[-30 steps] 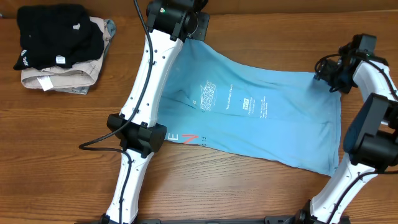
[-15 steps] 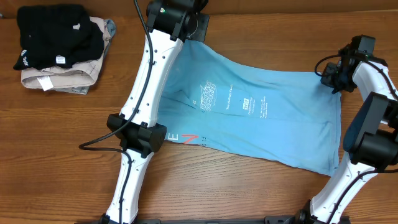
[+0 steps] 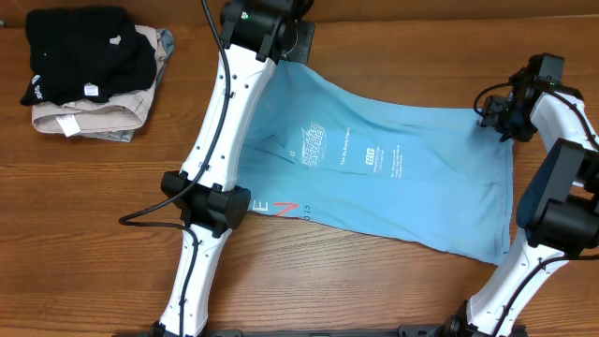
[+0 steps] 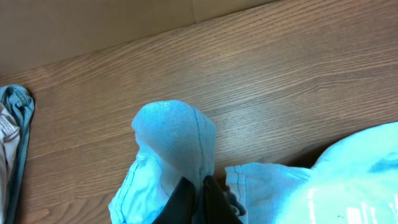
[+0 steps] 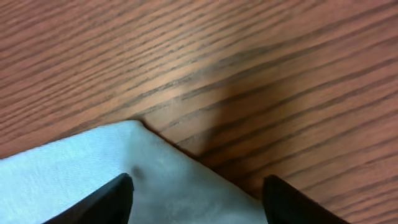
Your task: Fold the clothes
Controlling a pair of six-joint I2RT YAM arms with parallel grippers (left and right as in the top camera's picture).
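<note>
The sky-blue T-shirt (image 3: pixel 374 178) lies spread across the table, with white logos and lettering with a red mark near its front left edge. My left gripper (image 3: pixel 285 42) is at the shirt's far left corner, shut on a bunched fold of blue fabric (image 4: pixel 180 143); its fingertips (image 4: pixel 198 186) pinch the cloth. My right gripper (image 3: pixel 494 110) is at the shirt's far right corner. In the right wrist view its fingers (image 5: pixel 194 193) are spread wide over the shirt's corner (image 5: pixel 149 168), which lies flat on the wood.
A stack of folded garments sits at the far left: a black one (image 3: pixel 84 51) on top of a beige one (image 3: pixel 89 120). A bit of that pile's edge (image 4: pixel 12 124) shows in the left wrist view. Bare wood surrounds the shirt.
My right gripper has barely moved at the shirt's far right corner. The left arm and the shirt have not visibly moved.
</note>
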